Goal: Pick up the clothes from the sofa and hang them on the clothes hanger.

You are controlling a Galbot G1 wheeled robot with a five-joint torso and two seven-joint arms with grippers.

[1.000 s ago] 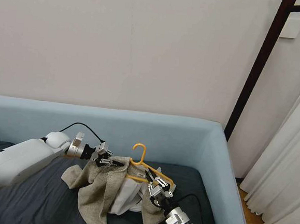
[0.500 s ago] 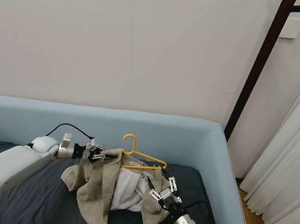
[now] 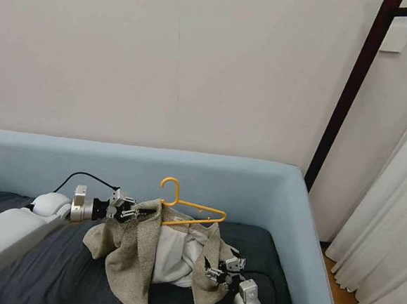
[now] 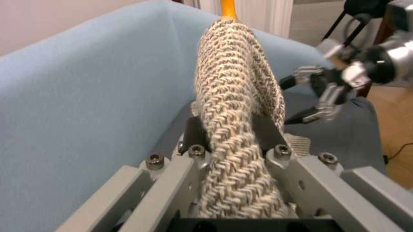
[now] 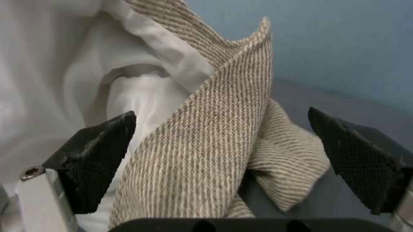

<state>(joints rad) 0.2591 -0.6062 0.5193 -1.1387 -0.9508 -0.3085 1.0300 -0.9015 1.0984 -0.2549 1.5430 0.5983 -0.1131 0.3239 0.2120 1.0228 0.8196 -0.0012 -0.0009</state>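
Sofa (image 3: 271, 192): left gripper (image 3: 137, 214) clamps jacket (image 3: 128, 259) (wrist view: right gripper (image 3: 221, 266) agape).

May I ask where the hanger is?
The hanger hangs mid head view above the sofa, inside the tweed jacket, its left end beside the left gripper.

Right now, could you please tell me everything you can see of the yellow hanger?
The hanger is thin, glossy yellow, plastic-looking: an open hook, sloped shoulders, a lower bar. It stands hook-up before the sofa back. The beige knit jacket drapes over it and hides its left end, where the left pincer is shut on the jacket; its right end is bare.
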